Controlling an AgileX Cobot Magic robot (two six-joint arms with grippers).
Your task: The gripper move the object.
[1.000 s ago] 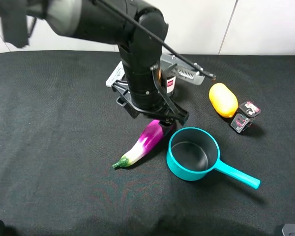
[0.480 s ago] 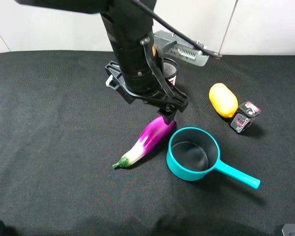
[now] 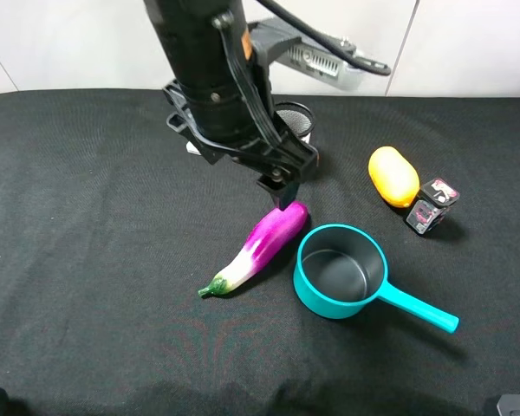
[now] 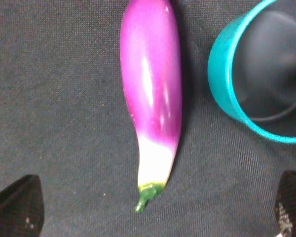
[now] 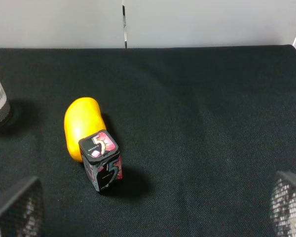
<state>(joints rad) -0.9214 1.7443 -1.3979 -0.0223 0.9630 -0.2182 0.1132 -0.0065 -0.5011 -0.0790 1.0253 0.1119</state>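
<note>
The glossy magenta-purple toy eggplant point(image 3: 258, 246), fading to white with a small green stem tip, lay flat on the black cloth-covered table point(image 3: 87, 260), its purple end just beside the rim of the teal saucepan point(image 3: 341, 270); in the left wrist view the eggplant point(image 4: 153, 94) lay free between the two black fingertips point(image 4: 17, 205), which stood wide apart and touched nothing. The black left gripper point(image 3: 282, 192) hung just above the eggplant's purple end, holding nothing; the right gripper point(image 5: 148, 207) likewise stood wide open and empty over the cloth. A yellow oval toy point(image 3: 393, 175) lay near a small dark printed box point(image 3: 432, 204), the two close together or touching; a black mesh cup point(image 3: 295, 120) stood behind the arm.
</note>
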